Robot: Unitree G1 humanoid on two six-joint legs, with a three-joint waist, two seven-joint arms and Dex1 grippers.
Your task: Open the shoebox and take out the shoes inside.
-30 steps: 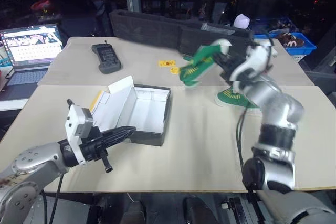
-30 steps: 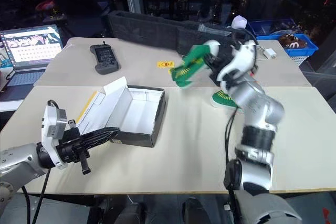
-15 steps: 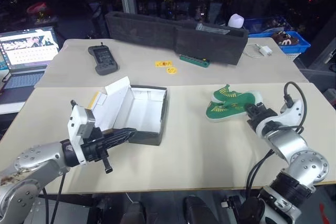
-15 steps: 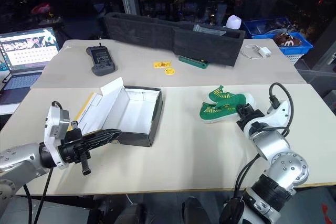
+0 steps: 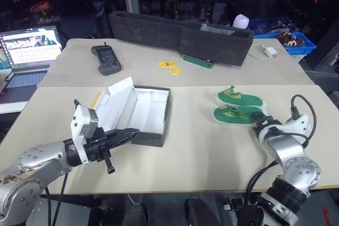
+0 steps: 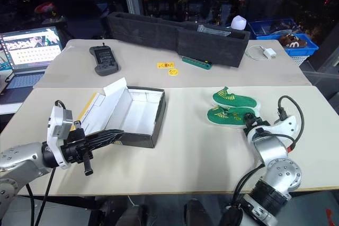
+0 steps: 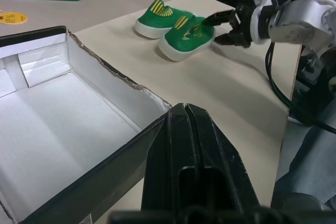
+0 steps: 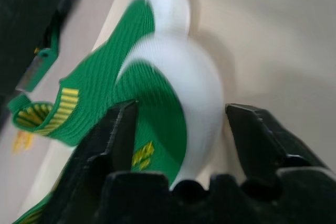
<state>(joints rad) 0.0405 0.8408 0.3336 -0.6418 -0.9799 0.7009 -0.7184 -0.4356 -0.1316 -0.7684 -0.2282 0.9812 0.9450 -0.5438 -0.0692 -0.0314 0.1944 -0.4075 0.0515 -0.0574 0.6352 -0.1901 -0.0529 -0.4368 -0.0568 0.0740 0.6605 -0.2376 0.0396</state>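
Right wrist view: the right gripper [image 8: 181, 129] has its two black fingers spread apart, one on each side of the toe of the near green shoe, and neither finger presses on it.
Right gripper: open, low over the surface [image 5: 201, 146] near its right edge, right at the toe end of the shoes [image 5: 239, 107].
Shoes: both lie flat on the surface, side by side and touching, on the right half, well apart from the shoebox [image 5: 139, 114]. Their heels point toward the shoebox side and their toes toward the right gripper.
Shoebox: sits open on the left half of the surface, lid flap folded back on its left side, white inside showing, with nothing in it.
Left gripper [image 5: 127, 135]: fingers pressed together, holding nothing, tip just at the near wall of the shoebox.
Far edge of the surface: a long black foam tray [image 5: 180, 35], a black handset [image 5: 106, 59], and small yellow tags [image 5: 168, 65].
Far left corner: an open laptop [image 5: 29, 51].
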